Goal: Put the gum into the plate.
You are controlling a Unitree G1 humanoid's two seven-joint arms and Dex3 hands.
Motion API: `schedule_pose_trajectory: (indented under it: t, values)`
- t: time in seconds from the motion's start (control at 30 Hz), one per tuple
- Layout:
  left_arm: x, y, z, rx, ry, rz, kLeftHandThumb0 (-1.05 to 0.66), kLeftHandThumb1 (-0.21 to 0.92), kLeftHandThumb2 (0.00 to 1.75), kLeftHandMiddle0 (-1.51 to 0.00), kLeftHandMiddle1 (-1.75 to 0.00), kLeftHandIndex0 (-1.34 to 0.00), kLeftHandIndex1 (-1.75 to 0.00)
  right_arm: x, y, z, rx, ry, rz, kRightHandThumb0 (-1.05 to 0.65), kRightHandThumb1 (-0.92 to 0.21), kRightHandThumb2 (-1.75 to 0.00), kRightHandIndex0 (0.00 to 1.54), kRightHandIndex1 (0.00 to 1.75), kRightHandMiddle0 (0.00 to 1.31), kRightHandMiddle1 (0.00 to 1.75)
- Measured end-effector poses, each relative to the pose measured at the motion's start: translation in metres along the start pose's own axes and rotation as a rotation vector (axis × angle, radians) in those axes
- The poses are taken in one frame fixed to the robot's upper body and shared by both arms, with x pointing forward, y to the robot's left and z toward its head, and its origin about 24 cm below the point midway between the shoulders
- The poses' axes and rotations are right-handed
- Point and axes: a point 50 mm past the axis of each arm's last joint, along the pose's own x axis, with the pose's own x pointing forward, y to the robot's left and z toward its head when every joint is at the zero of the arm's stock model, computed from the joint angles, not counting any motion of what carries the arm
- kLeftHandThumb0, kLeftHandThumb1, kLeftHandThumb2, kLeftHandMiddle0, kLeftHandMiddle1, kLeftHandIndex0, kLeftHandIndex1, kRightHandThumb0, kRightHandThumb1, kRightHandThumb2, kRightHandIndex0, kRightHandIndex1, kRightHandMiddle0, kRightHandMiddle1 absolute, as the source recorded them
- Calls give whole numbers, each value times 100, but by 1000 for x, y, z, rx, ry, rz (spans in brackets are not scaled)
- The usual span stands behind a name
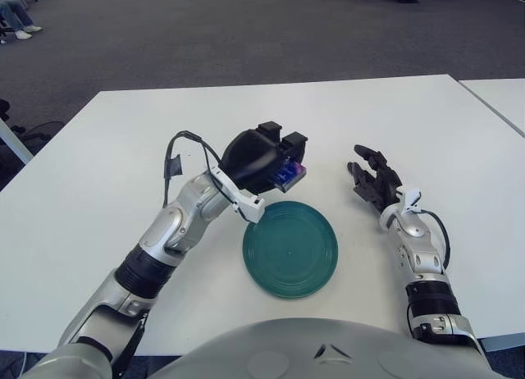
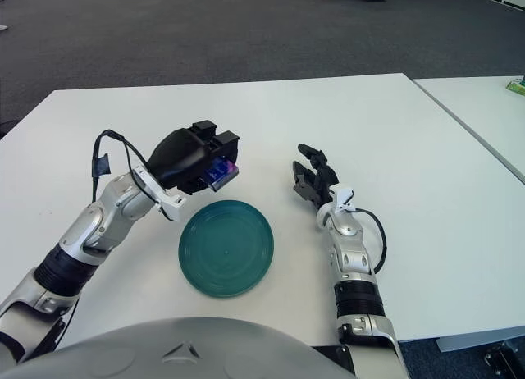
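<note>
Fingers [image 1: 283,141] around gum [image 1: 292,175]

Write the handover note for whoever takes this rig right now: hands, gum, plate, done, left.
Left hand: shut on the gum, raised above the table just past the plate's far-left rim.
Right hand: open, idle on the table right of the plate.
Plate: green, nothing in it, at the table's near centre.
Done: gum picked up and carried nearly to the plate.
Left: bring it over the plate, release, withdraw.

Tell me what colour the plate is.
Dark teal green, the plate with faint concentric rings; clearest in the left eye view.
</note>
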Motion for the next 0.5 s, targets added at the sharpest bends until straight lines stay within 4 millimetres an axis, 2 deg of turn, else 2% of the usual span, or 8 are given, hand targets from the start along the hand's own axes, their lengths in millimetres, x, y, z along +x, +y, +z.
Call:
schedule_pose_trajectory:
  t: [0.17,0.5]
  values:
    - [0,-6,10,37,-69,-17,-43,49,109,-112,-175,-48,-175,0,1,0,-8,2,-10,-55,-92,-80,37,0,0,61]
    - [-5,-9,16,117,-122,-41,-43,51,107,-113,-175,-47,-175,0,3,1,-40,1,-14,-59,-92,-79,37,0,0,61]
